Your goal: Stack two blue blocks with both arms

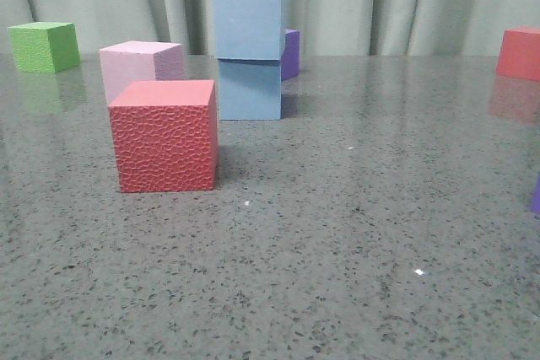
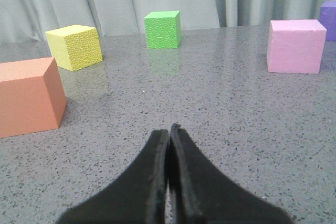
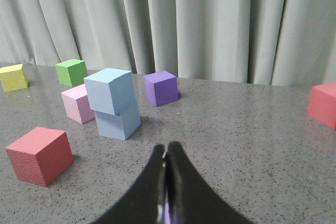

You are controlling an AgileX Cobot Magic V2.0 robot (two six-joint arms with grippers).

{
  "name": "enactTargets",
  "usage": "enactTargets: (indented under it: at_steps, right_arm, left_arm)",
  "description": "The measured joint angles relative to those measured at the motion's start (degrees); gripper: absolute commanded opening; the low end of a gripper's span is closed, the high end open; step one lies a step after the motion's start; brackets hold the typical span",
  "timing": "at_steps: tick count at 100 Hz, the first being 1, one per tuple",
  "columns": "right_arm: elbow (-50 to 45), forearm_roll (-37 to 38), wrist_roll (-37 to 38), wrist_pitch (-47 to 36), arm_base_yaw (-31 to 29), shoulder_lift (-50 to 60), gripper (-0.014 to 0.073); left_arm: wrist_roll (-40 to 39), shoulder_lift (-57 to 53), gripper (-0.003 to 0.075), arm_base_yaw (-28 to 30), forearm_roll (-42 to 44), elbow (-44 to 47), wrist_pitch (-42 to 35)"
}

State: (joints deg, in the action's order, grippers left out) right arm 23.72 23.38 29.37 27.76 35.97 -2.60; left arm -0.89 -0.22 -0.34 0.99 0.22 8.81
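The grey speckled table [image 1: 354, 233] carries all objects, with a pale pleated curtain [image 3: 210, 19] behind it.

Task objects: the upper blue block [image 1: 247, 21] sits on the lower blue block [image 1: 250, 88], both upright. The upper block is turned slightly and overhangs the lower one at one edge. In the right wrist view the stack, upper [image 3: 109, 91] on lower [image 3: 118, 120], stands ahead of the right gripper [image 3: 166, 157] and off to one side, well apart from the fingertips. Nothing grips either block.

Other cubes:
- Red bumpy cube [image 1: 164, 135]: near the front camera, just beside the stack without touching it.
- Pink cube [image 1: 140, 67]: directly behind the red bumpy cube, beside the stack; ahead of the left gripper [image 2: 169, 132] and well apart from it.
- Orange cube [image 2: 29, 97]: the cube closest to the left fingers, off to one side, not touching them.
- Yellow cube [image 2: 74, 46] and green cube [image 2: 163, 29]: farther ahead of the left fingers, near the curtain.
- Purple cube [image 3: 161, 87]: beyond the stack as seen from the right fingers.
- Second red cube [image 1: 519, 52]: far out at the table's right edge.

Grippers:
- Left gripper: fingers pressed together at the tips, holding nothing, low over bare table.
- Right gripper: fingers likewise closed tip to tip, holding nothing.
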Motion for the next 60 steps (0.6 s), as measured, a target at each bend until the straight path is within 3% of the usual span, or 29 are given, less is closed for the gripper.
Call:
enactTargets:
  at_steps: [60]
  right_arm:
    - [0.00,0.00,0.00,0.00,0.00,0.00,-0.0069]
  left_arm:
    - [0.06,0.00,-0.0019,0.00,-0.17,0.00,-0.87]
